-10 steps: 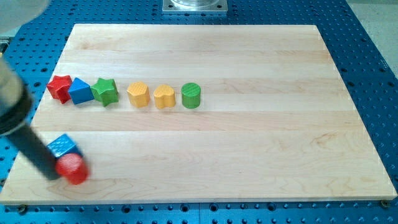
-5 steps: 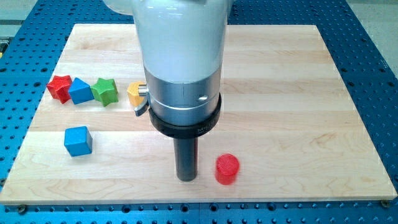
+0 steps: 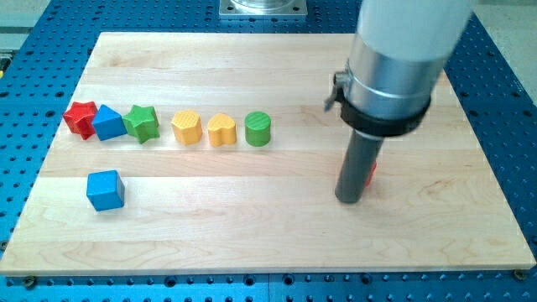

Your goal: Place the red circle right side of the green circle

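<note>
The red circle (image 3: 371,173) is almost wholly hidden behind my rod; only a thin red edge shows at the rod's right side. My tip (image 3: 349,200) rests on the board at the view's right of centre, touching or just in front of the red circle. The green circle (image 3: 258,129) stands upright to the upper left of my tip, well apart from it. It is the right end of a row of blocks.
In a row left of the green circle: a yellow heart (image 3: 221,130), a yellow hexagon (image 3: 186,127), a green star (image 3: 142,122), a blue block (image 3: 109,122), a red star (image 3: 80,117). A blue cube (image 3: 106,190) sits alone at lower left.
The rod and the red circle have moved from the lower left, across the bottom of the board, to the right and up. The red circle is now mostly hidden behind the rod.
</note>
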Available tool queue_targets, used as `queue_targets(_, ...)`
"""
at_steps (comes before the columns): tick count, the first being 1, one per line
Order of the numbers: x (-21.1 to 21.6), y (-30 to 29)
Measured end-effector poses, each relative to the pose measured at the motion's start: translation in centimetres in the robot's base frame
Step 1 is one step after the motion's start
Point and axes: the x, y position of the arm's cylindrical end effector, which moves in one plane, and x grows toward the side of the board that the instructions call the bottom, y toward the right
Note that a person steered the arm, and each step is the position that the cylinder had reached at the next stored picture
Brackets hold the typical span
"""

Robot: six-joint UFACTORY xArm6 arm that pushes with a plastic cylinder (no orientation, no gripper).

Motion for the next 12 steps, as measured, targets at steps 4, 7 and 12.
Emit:
queue_targets(4, -2.0, 0.1)
queue_targets(7, -5.5, -2.8)
queue_targets(12, -6.6, -3.1)
